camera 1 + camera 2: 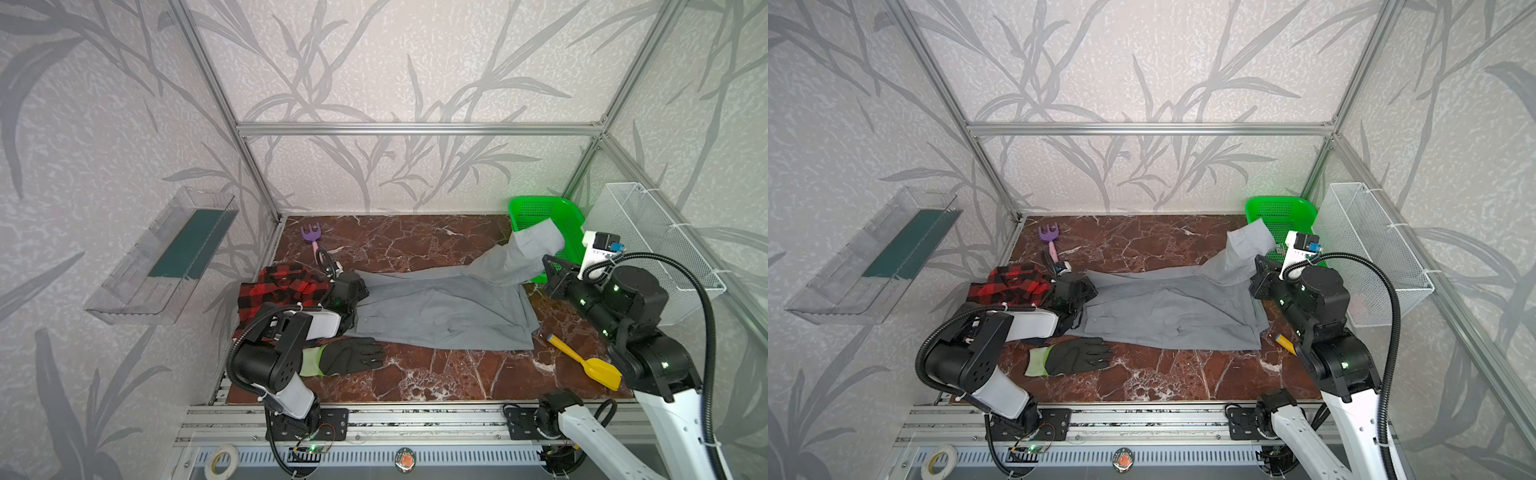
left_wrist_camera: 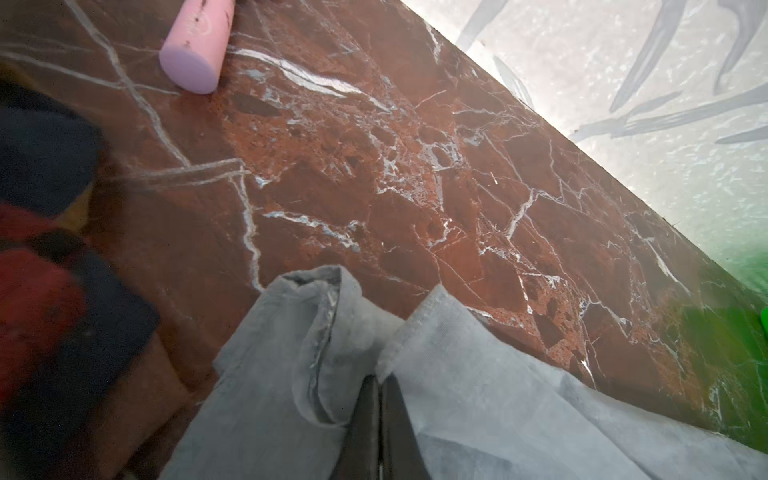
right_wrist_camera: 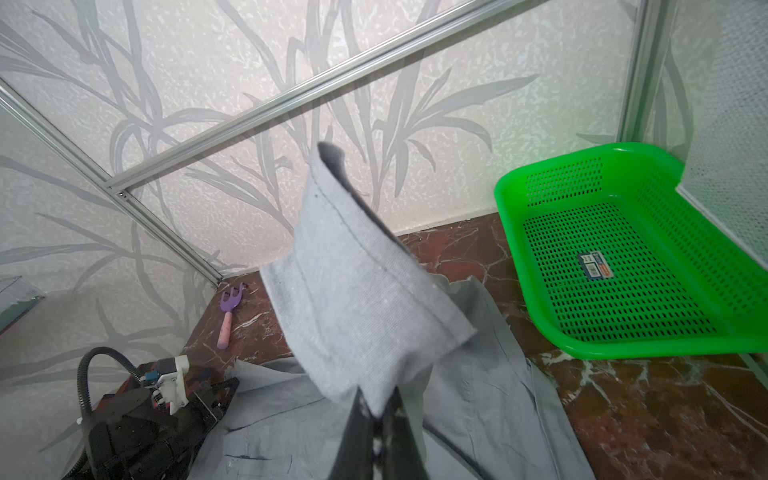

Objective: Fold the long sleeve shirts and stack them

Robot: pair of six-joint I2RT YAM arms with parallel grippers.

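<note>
Marble tabletop (image 1: 415, 241) holds glove (image 1: 353, 355), rake (image 1: 311, 233), shovel (image 1: 582, 361) around grey shirt (image 1: 436, 307).

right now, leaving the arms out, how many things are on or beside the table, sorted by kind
shirts: 2, grey shirt and plaid shirt
gloves: 1, black glove
toy garden tools: 2, purple rake and yellow shovel
baskets: 3, green basket, white mesh basket and clear basket
total: 8
</note>
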